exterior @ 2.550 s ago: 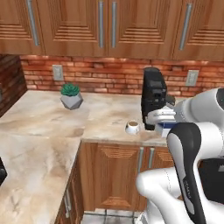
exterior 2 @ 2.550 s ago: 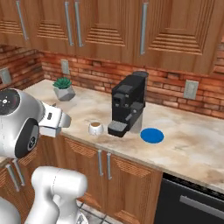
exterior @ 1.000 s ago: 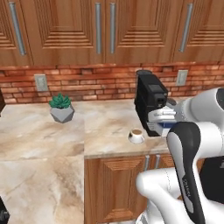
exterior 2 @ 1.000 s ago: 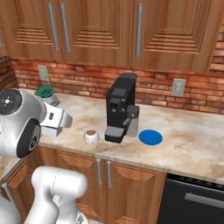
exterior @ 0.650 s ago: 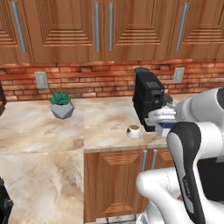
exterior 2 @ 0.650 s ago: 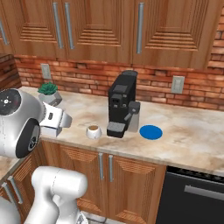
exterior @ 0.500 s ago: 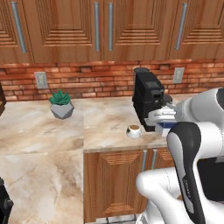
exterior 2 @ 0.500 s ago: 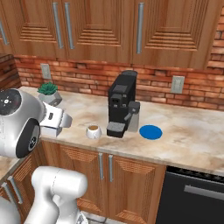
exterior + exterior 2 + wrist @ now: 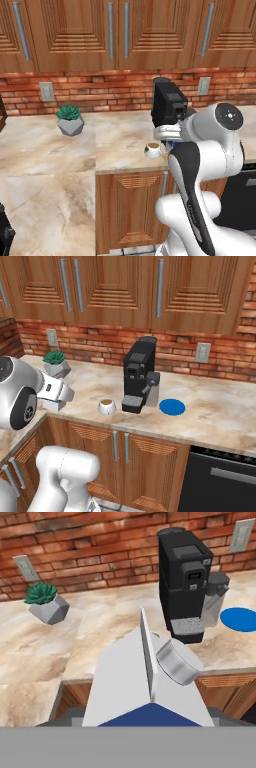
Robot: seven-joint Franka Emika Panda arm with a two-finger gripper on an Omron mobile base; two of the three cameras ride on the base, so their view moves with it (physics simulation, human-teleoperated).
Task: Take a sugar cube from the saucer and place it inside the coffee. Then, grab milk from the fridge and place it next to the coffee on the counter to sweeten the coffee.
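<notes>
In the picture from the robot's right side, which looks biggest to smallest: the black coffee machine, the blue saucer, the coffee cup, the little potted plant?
1. Coffee machine
2. Potted plant
3. Saucer and coffee cup: close; the saucer looks wider but flat, the cup taller, so I won't rank them.

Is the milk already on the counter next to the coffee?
No, the milk sits in the tool up close in the hand view, short of the counter edge.

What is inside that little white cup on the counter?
The cup, beside the coffee machine, holds brown coffee that shows at its rim. Whether a sugar cube lies in it cannot be told; the liquid would cover it.
</notes>
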